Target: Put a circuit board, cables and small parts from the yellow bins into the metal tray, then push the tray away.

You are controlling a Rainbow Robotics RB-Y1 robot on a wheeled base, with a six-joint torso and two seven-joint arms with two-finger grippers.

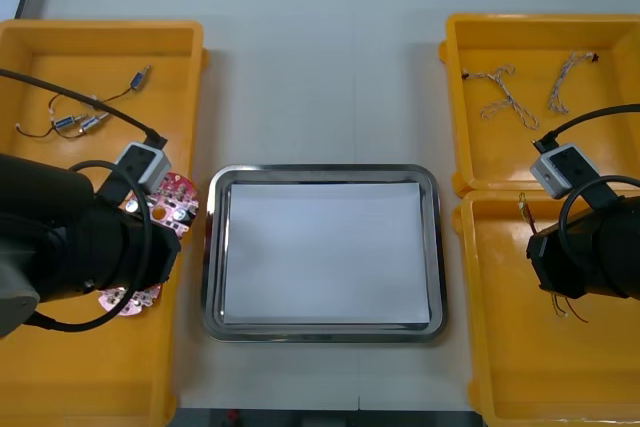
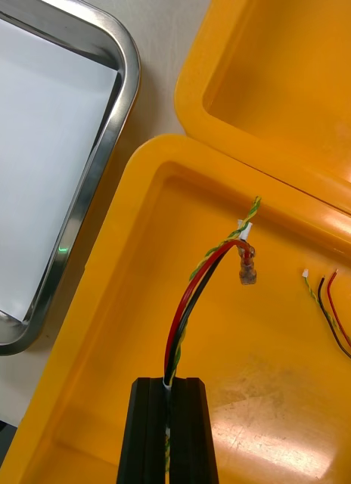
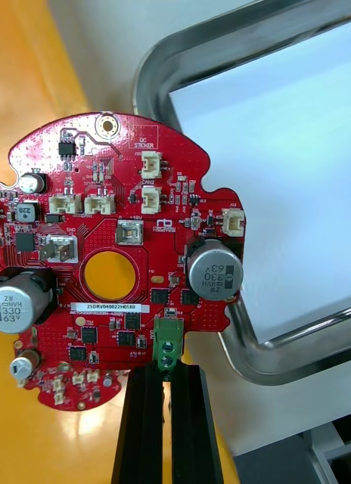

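My left gripper (image 3: 166,372) is shut on a round red circuit board (image 3: 122,249), pinching its green connector at the edge. The board hangs over the right side of the left yellow bin (image 1: 100,377), short of the metal tray (image 1: 212,247). In the front view the same board (image 1: 172,203) shows beside the left arm. My right gripper (image 2: 173,389) is shut on a red and yellow cable (image 2: 206,276), which rises from the fingers above the floor of the near-right yellow bin (image 2: 145,318).
A second red board (image 1: 130,299) lies in the left bin. Small metal parts with black cables (image 1: 80,124) sit in the left bin; twisted white cables (image 1: 510,95) lie in the far-right bin. Another red and yellow cable (image 2: 330,314) lies beside the held one. The tray is white inside.
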